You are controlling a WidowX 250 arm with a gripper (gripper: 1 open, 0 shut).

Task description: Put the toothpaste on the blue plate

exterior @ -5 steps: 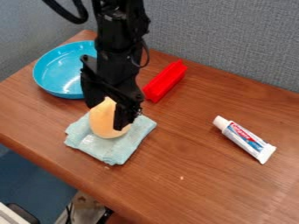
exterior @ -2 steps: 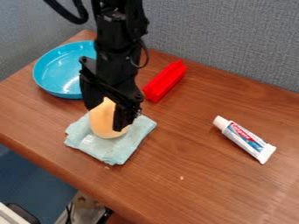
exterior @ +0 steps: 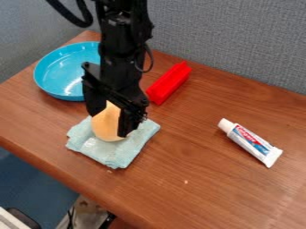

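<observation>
The toothpaste (exterior: 250, 141), a small white tube with red and blue print, lies flat on the wooden table at the right, cap toward the left. The blue plate (exterior: 57, 72) rests at the far left corner with nothing on it. My gripper (exterior: 114, 114) hangs in the middle, well left of the tube and right of the plate. Its black fingers stand open, straddling an orange-tan rounded object (exterior: 106, 122) that rests on a pale teal cloth (exterior: 113, 143). Whether the fingers touch that object cannot be made out.
A red rectangular block (exterior: 170, 82) lies just behind and right of the gripper. The table's front edge runs diagonally below the cloth. A grey wall stands behind the table.
</observation>
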